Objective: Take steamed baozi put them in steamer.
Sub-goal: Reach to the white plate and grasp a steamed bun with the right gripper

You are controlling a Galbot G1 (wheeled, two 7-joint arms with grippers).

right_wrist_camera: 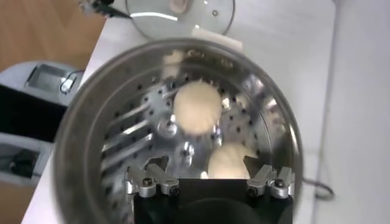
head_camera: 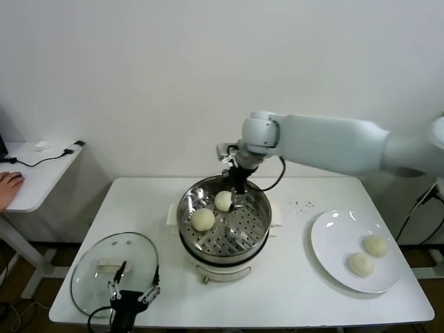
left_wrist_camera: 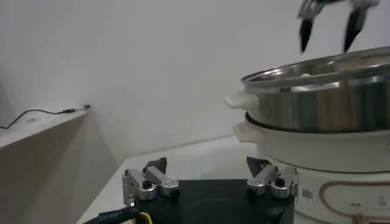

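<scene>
Head high, wrists close, steamer [head_camera: 224, 220] shared

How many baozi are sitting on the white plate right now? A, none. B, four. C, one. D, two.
D: two baozi lie on the plate, and the other two are already in the steamer, under the right tool.
</scene>
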